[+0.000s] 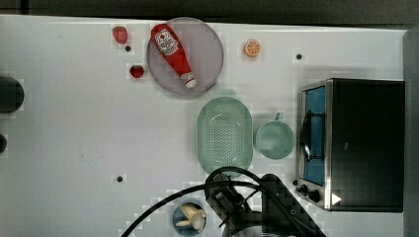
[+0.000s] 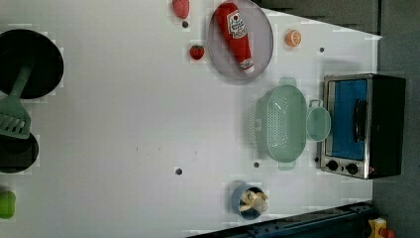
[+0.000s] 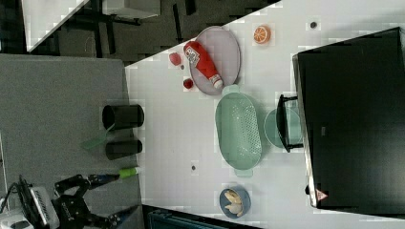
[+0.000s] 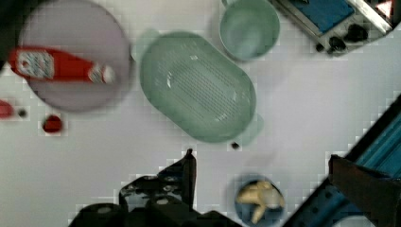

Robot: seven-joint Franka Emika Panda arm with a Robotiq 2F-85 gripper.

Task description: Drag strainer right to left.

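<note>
On the white surface (image 1: 89,128), the strainer (image 1: 225,136) lies just beside the mug (image 1: 273,139), which stands before the toaster oven (image 1: 356,143). A plate (image 1: 207,49) carrying a ketchup bottle (image 1: 173,53) sits near its far end. The fingers (image 4: 189,172) hang wide open above the surface, holding nothing.

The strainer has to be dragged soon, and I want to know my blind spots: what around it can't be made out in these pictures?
- Strainer: in the top view its near end is covered by the arm's black cable.
- Mug: in the right view, partly behind the toaster oven's door handle.
- Tool: in the wrist view, its fingers are cut off by the frame edge.
</note>
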